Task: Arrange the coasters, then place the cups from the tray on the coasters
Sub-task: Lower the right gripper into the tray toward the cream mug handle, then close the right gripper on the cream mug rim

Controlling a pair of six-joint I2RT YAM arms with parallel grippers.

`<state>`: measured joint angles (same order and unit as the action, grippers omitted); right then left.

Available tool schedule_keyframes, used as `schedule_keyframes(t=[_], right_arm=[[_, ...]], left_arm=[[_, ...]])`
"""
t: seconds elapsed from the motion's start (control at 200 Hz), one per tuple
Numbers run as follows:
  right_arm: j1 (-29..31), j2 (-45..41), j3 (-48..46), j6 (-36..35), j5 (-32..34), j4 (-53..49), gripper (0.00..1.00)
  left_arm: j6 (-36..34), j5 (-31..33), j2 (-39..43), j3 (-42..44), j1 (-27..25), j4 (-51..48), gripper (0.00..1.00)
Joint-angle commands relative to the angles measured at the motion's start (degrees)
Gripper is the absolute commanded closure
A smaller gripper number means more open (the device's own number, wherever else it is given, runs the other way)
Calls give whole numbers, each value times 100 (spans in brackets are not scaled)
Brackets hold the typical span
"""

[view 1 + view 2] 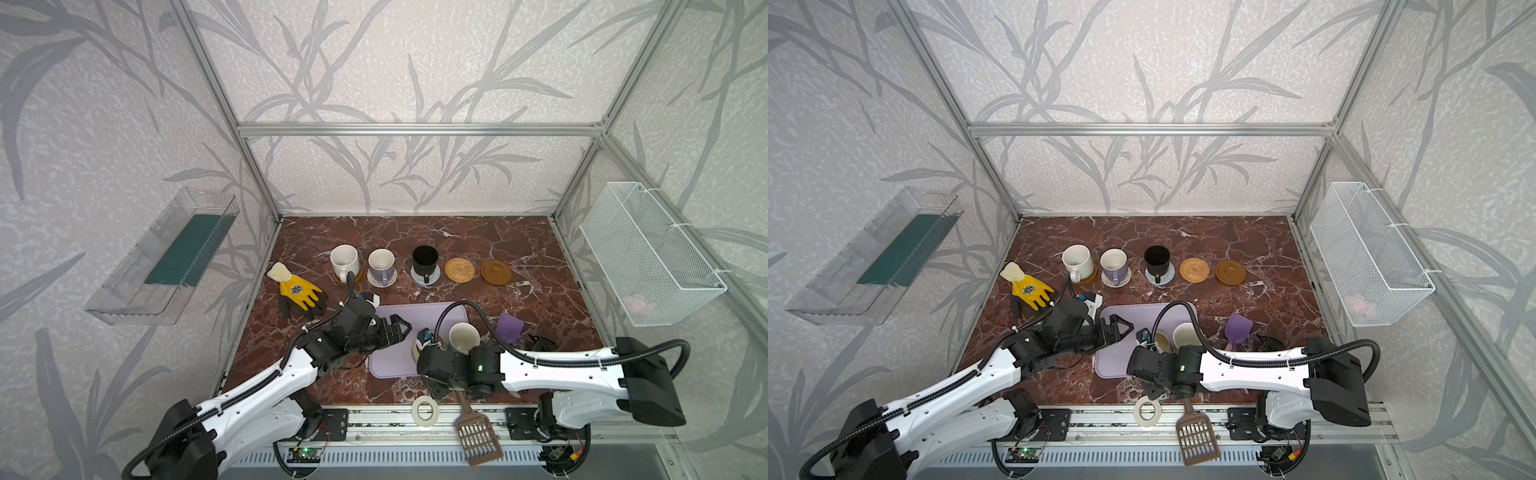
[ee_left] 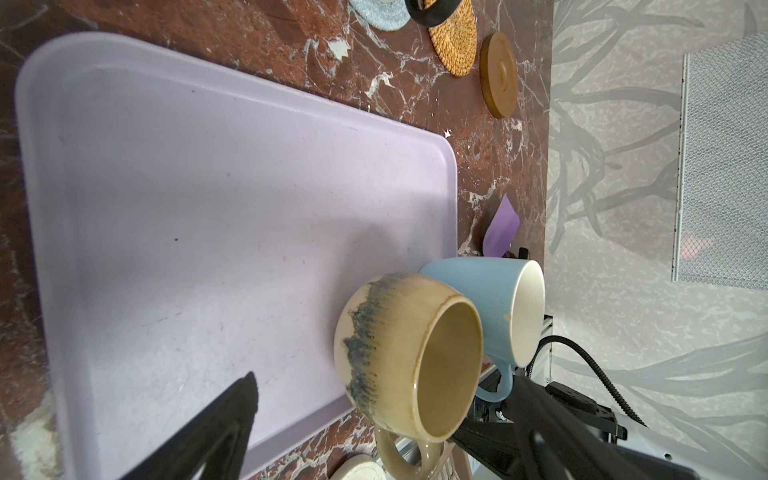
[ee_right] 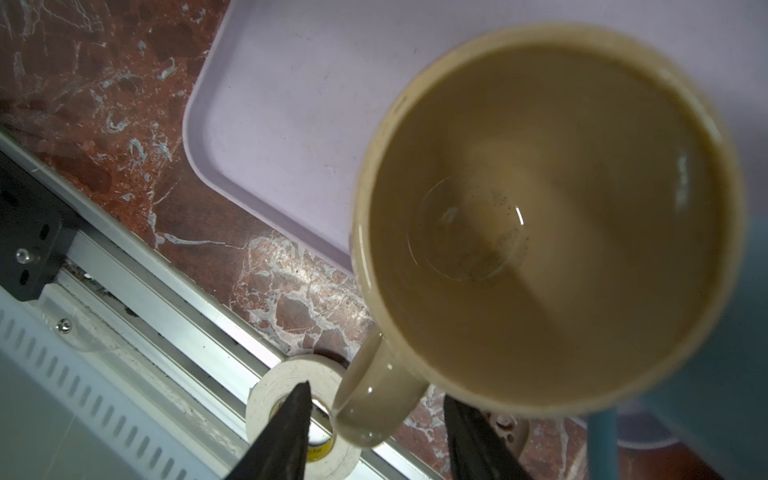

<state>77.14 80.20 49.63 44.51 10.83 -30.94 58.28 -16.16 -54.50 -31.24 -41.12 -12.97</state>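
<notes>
In both top views a row of coasters runs across the back. A white cup (image 1: 345, 259), a lavender cup (image 1: 381, 266) and a black cup (image 1: 424, 259) each stand on one. The rattan coaster (image 1: 459, 269) and a brown wooden coaster (image 1: 496, 272) are bare. On the lavender tray (image 1: 392, 361) stand the cream-yellow cup (image 3: 540, 208) and the light blue cup (image 1: 464, 337), side by side. My right gripper (image 3: 376, 436) straddles the cream cup's handle (image 3: 374, 399), with gaps on both sides. My left gripper (image 1: 402, 328) hangs open over the tray, left of that cup.
A yellow glove (image 1: 299, 293) lies left of the tray and a purple scoop (image 1: 510, 327) right of it. A white tape ring (image 1: 424, 410) and a brown slotted scoop (image 1: 478, 440) lie at the front rail. A wire basket (image 1: 648, 253) hangs on the right wall.
</notes>
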Motion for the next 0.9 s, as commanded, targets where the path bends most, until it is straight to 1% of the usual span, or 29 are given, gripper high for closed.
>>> schedule_keyframes(t=[0.0, 0.105, 0.2, 0.275, 0.36, 0.41, 0.525, 0.605, 0.73, 0.82, 0.895], right_arm=[[12, 236, 91, 62, 329, 102, 51], [-1, 440, 239, -10, 402, 35, 54], [-36, 474, 207, -36, 562, 172, 58], [-151, 521, 203, -64, 539, 267, 59], [-240, 629, 255, -132, 482, 365, 61], [-244, 705, 300, -190, 487, 366, 66], [-295, 923, 372, -250, 554, 331, 69], [-407, 986, 331, -241, 491, 399, 69], [-446, 1022, 360, -286, 588, 446, 65], [-453, 1090, 448, -368, 735, 366, 64], [-463, 1153, 469, -412, 809, 384, 65]], left_arm=[[35, 124, 52, 72, 25, 131, 3], [93, -157, 92, 212, 106, 502, 3], [12, 7, 214, 169, 145, 241, 3], [-14, 140, 344, 195, 166, 104, 3], [46, 177, 420, 268, 176, 108, 3], [84, 170, 416, 311, 183, 145, 3], [252, 90, 364, 449, 182, 433, 3], [315, 84, 344, 513, 179, 584, 4], [303, 119, 344, 512, 178, 563, 4], [313, 146, 344, 510, 184, 574, 4], [425, 178, 335, 581, 182, 795, 4]])
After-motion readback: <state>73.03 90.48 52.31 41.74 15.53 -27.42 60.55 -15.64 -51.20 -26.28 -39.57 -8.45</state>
